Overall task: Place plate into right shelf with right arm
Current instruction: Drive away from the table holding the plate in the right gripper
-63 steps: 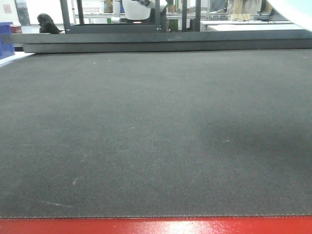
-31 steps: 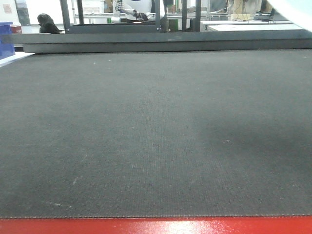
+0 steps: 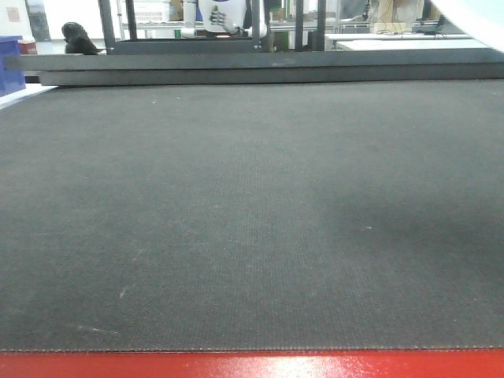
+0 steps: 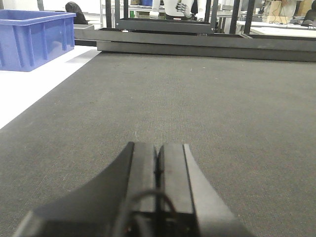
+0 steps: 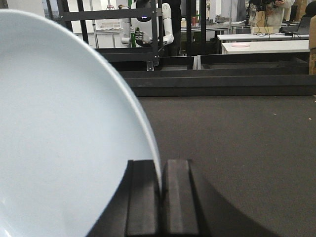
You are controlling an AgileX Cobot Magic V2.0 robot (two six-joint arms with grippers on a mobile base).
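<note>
While the right pincer (image 5: 161,170) bites the rim of the plate (image 5: 64,138), its two black fingers are squeezed onto that thin edge. The glossy white disc sweeps up and to the left of them, smooth and unpatterned, filling that side of the right wrist view. Underneath, the counter (image 3: 252,366) shows a shiny red near edge and carries a dark grey mat (image 3: 252,220) with a fine woven grain. Over to the left pincer (image 4: 158,153): blocky matt black fingers pressed flat together, nothing between them. A blue plastic bin (image 4: 34,37) sits on a white surface (image 4: 29,94) off to its left. Black metal rails (image 5: 222,81) run across the mat's far edge, and behind them a white humanoid robot (image 5: 148,24) stands among dark uprights.
</note>
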